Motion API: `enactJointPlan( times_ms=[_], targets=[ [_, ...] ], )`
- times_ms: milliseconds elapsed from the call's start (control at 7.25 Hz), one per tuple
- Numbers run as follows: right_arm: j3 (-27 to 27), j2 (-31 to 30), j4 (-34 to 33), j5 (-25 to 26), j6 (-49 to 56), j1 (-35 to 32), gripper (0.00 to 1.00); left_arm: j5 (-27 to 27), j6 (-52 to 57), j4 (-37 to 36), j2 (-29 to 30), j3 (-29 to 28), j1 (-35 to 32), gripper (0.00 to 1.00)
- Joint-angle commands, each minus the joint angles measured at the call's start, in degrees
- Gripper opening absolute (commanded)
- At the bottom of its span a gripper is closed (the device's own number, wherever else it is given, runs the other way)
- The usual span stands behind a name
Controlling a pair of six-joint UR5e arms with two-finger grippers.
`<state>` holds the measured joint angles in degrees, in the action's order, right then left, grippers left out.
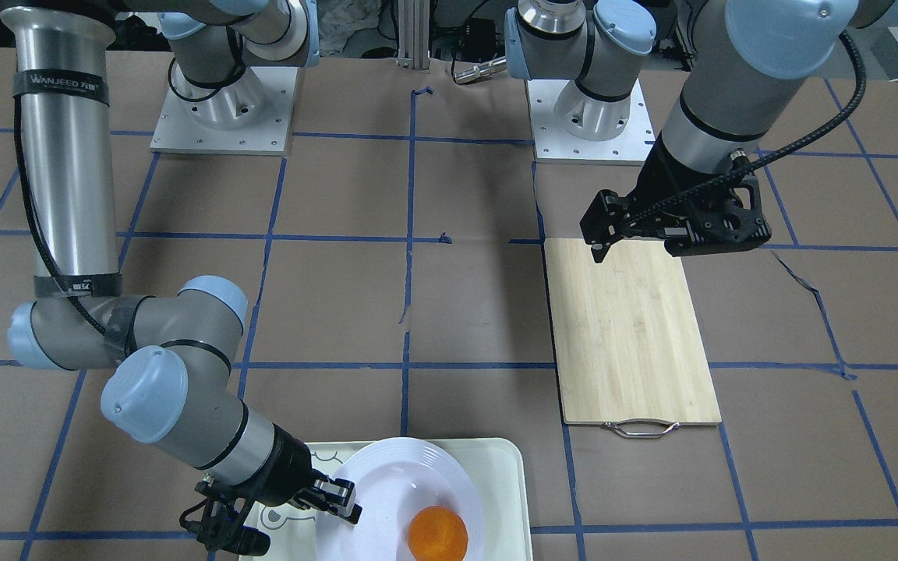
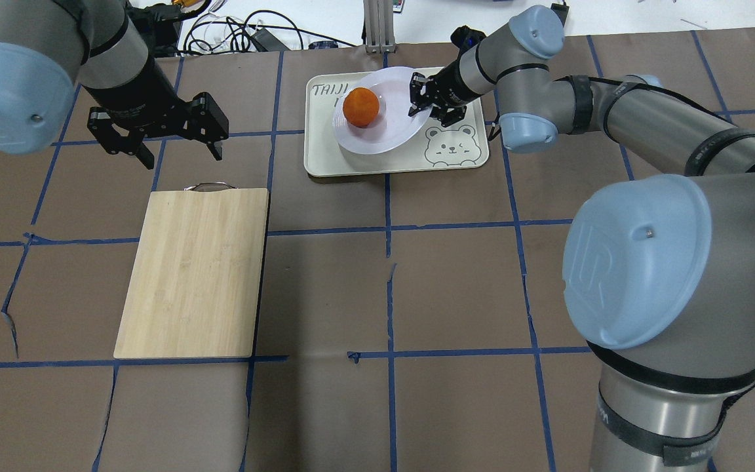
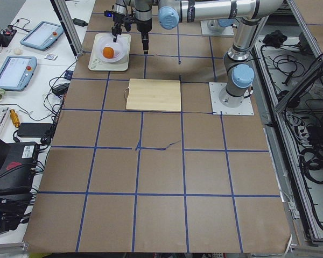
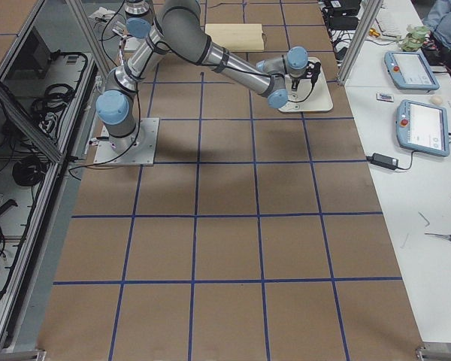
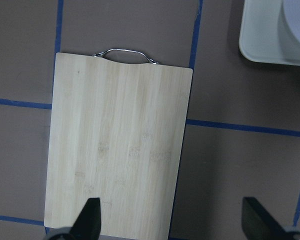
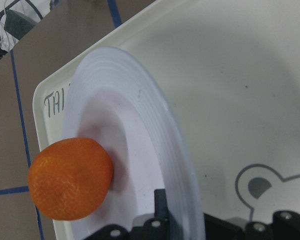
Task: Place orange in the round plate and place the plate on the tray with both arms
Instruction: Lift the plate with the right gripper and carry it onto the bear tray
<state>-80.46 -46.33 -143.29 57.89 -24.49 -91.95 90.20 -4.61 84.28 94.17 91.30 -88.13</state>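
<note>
The orange [image 2: 360,107] lies at the lower edge of the round plate [image 2: 377,139], which is over the cream tray [image 2: 325,157] with the bear face at the table's far edge. My right gripper [image 2: 419,98] is shut on the plate's rim on the bear side. In the right wrist view the rim [image 6: 165,145] runs down between the fingers, the plate looks tilted, and the orange [image 6: 70,186] rests on its lower side. My left gripper [image 2: 183,159] hangs open and holds nothing, above the cutting board.
A bamboo cutting board [image 2: 194,272] with a metal handle [image 2: 208,187] lies on the robot's left half of the brown, blue-taped table. Cables and a metal post [image 2: 375,26] sit just beyond the tray. The arm bases [image 1: 223,109] stand at the robot's edge.
</note>
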Motion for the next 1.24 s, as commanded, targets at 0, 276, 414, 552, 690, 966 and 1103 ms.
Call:
enactJointPlan(
  times_ms=[0,276,414,552,690,966,1103],
  targets=[
    [-0.48,0.28,0.11,0.29,-0.12,0.72,0.05,-0.55,0.04,0.10,-0.31,0.20,-0.12,1.00],
    [-0.40,-0.25,0.37,5.18,-1.08,1.34,1.00,-0.38,0.13,0.10,-0.83,0.11,-0.03,1.00],
    [-0.14,-0.86,0.73,6.52,-0.39,1.95,1.00,-0.38,0.21,0.18,-1.01,0.11,-0.03,1.00],
    [0.47,-2.08,3.25,7.14,0.05,2.21,1.00,-0.29,2.74,1.32,-1.18,0.11,-0.03,1.00],
    [1.00,-4.10,8.85,10.45,3.27,2.22,1.00,-0.20,4.85,1.94,-1.71,-0.15,-0.03,1.00],
    [2.84,-9.63,19.47,16.08,6.29,2.22,1.00,-0.11,5.31,2.12,-1.98,0.11,0.06,1.00],
    [4.50,-13.40,26.41,20.03,9.51,2.22,1.00,-0.11,5.31,2.21,-1.98,0.20,0.15,1.00]
  ],
)
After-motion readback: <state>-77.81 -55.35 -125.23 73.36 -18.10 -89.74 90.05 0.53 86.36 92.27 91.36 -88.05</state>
